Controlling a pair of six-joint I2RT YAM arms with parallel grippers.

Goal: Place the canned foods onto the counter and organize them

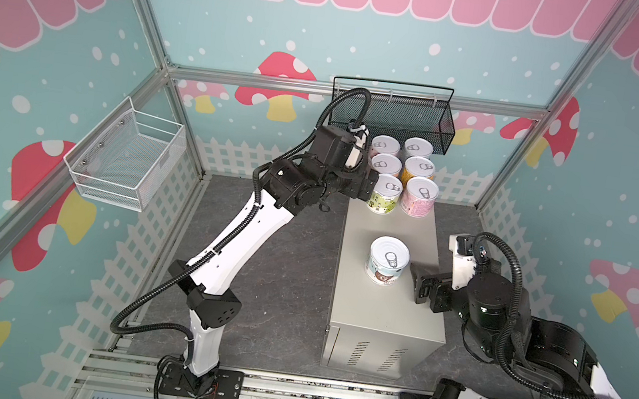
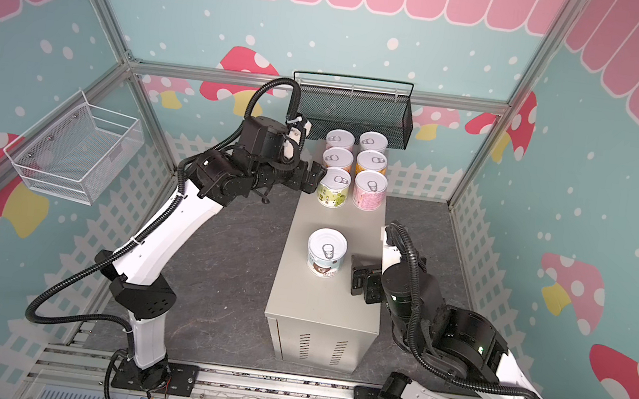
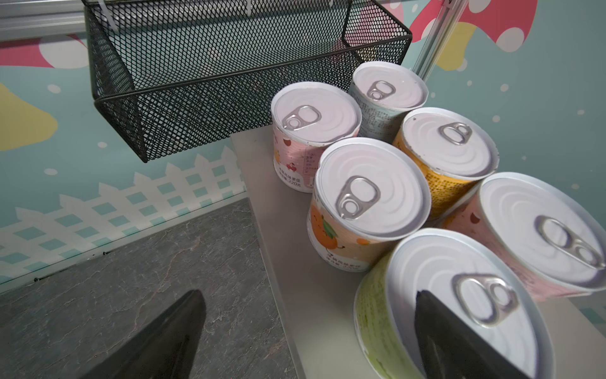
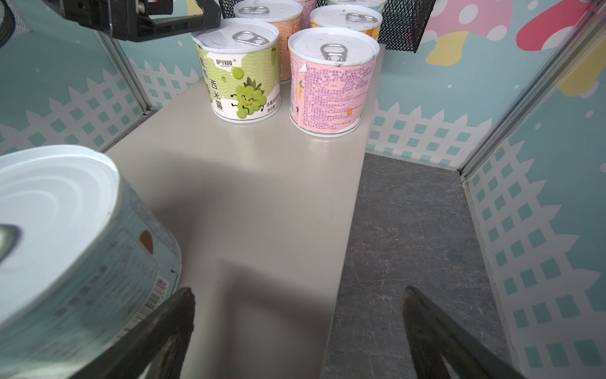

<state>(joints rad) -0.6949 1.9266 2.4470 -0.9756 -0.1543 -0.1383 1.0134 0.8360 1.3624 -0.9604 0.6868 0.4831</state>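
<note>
The counter (image 1: 380,313) is a beige-grey cabinet standing on the floor. Several cans stand in two rows at its far end, nearest the green can (image 1: 384,195) and a pink can (image 1: 418,199). A white-blue can (image 1: 386,260) stands alone mid-counter. My left gripper (image 1: 370,185) is open beside the green can (image 3: 373,315); one finger lies over its lid, the other over the floor. My right gripper (image 1: 418,282) is open and empty, just right of the white-blue can (image 4: 65,229), over the counter's right edge (image 4: 347,210).
A black mesh basket (image 1: 392,113) hangs on the back wall just above the far cans. A white wire basket (image 1: 126,158) hangs on the left wall. Dark stone floor (image 1: 279,266) surrounds the counter. The arm bases sit on a front rail (image 1: 284,389).
</note>
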